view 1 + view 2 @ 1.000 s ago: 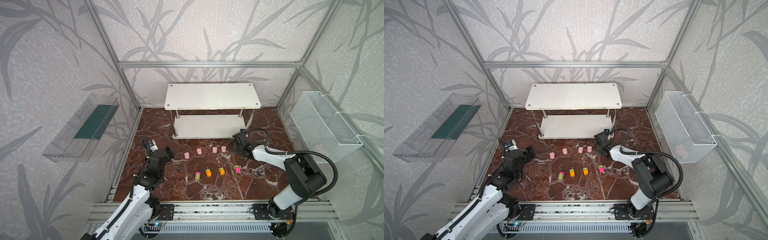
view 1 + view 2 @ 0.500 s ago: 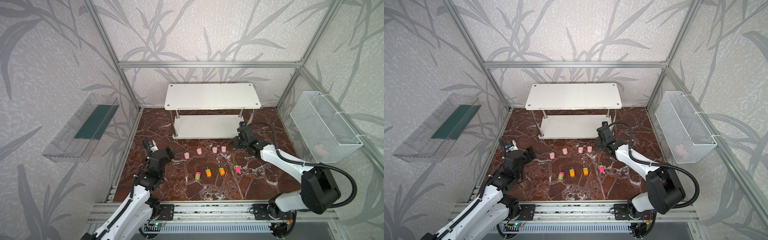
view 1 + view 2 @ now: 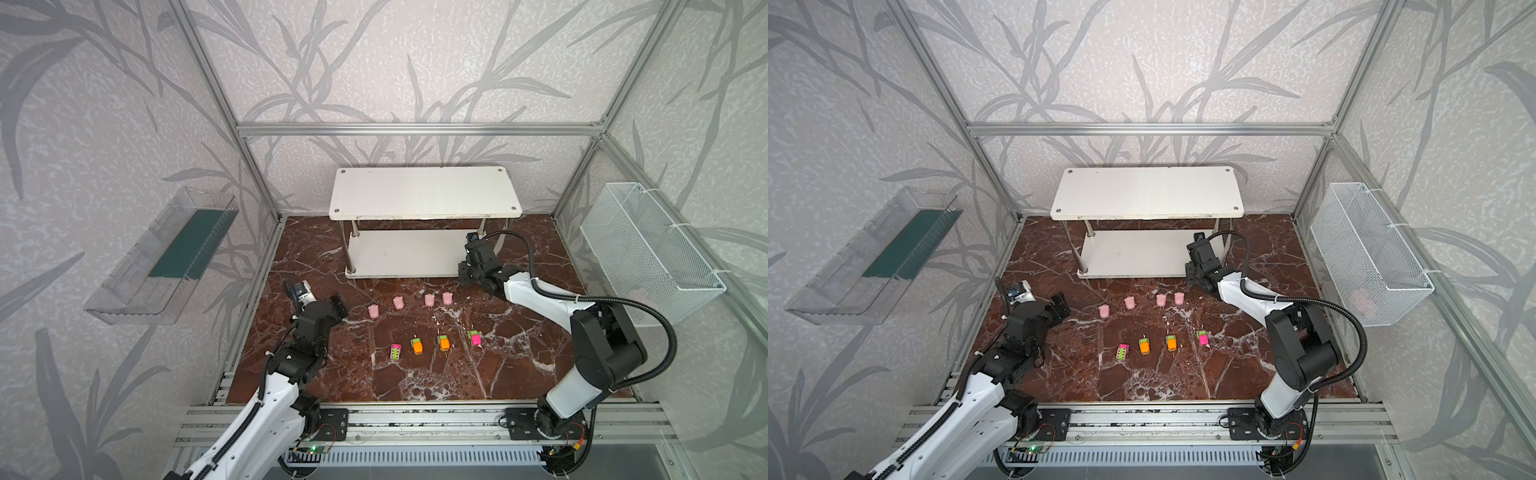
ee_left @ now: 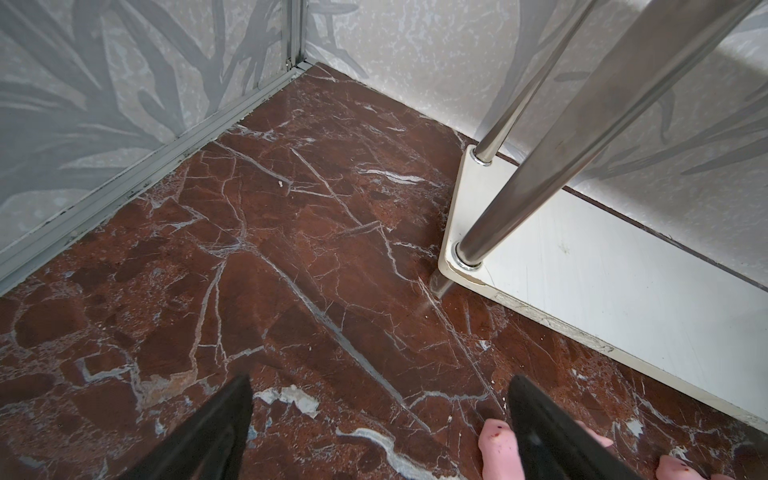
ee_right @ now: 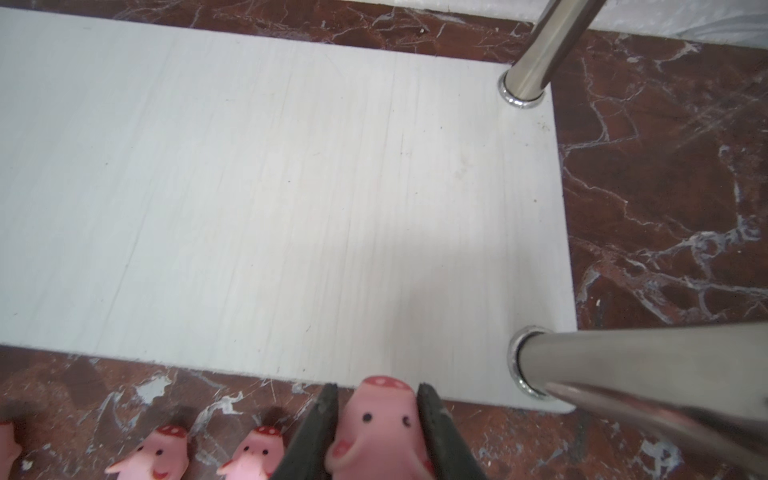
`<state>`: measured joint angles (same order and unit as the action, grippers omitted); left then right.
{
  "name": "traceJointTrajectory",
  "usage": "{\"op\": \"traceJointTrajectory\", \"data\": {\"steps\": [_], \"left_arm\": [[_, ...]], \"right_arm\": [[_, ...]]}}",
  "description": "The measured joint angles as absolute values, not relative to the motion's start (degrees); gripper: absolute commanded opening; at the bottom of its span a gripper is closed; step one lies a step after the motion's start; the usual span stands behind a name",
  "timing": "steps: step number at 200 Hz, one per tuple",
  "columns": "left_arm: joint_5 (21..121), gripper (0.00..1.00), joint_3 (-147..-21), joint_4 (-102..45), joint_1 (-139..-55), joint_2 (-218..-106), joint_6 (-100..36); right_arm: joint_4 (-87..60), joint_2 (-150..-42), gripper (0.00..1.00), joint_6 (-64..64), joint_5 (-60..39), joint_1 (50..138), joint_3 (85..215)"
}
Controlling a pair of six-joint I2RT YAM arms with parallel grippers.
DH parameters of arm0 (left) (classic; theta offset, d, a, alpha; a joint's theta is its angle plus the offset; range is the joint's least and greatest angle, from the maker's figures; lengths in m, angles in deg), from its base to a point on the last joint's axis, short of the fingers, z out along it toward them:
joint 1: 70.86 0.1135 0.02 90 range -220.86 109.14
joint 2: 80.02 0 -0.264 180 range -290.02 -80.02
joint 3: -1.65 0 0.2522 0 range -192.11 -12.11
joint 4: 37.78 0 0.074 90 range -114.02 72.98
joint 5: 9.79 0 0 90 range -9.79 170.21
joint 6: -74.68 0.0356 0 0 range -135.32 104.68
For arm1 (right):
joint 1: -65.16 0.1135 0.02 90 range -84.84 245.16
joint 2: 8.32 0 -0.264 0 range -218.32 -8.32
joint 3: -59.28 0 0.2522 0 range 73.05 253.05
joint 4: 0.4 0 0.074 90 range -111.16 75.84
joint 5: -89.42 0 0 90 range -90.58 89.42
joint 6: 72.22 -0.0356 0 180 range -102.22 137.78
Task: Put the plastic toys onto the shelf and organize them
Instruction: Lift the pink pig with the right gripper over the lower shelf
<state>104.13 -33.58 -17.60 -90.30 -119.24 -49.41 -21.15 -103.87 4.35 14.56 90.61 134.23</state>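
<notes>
Pinching a pink pig toy point(image 5: 380, 424) between narrowly parted jaws, the right gripper point(image 5: 377, 392) reaches from a low, outstretched arm to the front edge of the lower board of the shelf point(image 5: 249, 187), beside a chrome post point(image 5: 623, 357). The left gripper point(image 4: 380, 380) gapes wide and empty above the marble floor point(image 4: 249, 249), seemingly near the leftmost pig point(image 3: 373, 310) of the floor row.

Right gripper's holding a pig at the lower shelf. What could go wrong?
1. The held pig in the right gripper is beside the front post; pushing in could clip it.
2. It is pinched near the fingertips and might topple on release onto the lower board.
3. The open left gripper sits beside a floor pig and could knock it.
</notes>
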Motion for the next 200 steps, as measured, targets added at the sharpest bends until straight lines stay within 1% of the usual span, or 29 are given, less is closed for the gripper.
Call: {"op": "traceJointTrajectory", "data": {"steps": [47,110,154,200], "left_arm": [[104.15,0.94,-33.58,-17.6,-90.3,-119.33,-49.41],[104.15,0.94,-33.58,-17.6,-90.3,-119.66,-49.39],[104.26,0.94,-33.58,-17.6,-90.3,-119.7,-49.39],[104.39,0.94,-33.58,-17.63,-90.3,-120.2,-49.39]], "right_arm": [[-19.73,-106.86,0.32,5.57,14.29,87.9,136.46],[-18.28,-112.59,0.32,6.91,13.68,86.92,140.79],[-16.97,-113.75,0.32,6.91,13.16,85.96,140.81],[-13.04,-113.86,0.32,7.8,10.36,85.85,140.68]]}}
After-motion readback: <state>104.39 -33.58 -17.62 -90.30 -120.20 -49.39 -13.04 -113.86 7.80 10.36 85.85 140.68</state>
